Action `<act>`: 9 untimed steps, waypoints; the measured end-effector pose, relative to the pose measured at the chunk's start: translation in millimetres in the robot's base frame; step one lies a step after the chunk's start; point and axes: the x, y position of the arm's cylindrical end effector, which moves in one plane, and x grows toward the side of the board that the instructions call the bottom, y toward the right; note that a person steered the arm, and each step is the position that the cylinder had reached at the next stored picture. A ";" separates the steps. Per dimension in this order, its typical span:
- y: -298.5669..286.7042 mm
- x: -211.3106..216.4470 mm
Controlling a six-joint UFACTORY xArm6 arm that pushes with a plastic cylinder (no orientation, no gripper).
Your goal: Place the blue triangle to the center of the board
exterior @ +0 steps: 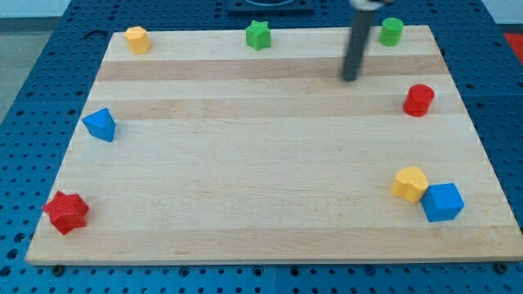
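The blue triangle (100, 124) lies near the board's left edge, about halfway up the view. My tip (350, 78) is moving just over the wooden board (261, 163) in the upper right part, far to the right of the blue triangle and not touching any block. The nearest blocks to the tip are the green cylinder (391, 31) above right and the red cylinder (418, 100) to its right.
A yellow block (137, 38) sits at the top left and a green star (258, 34) at the top middle. A red star (65, 212) lies at the bottom left. A yellow block (409, 183) touches a blue cube (443, 202) at the bottom right.
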 end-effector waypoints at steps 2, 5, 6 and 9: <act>-235.7 -0.9; -383.6 41.6; -383.0 76.8; -273.8 101.0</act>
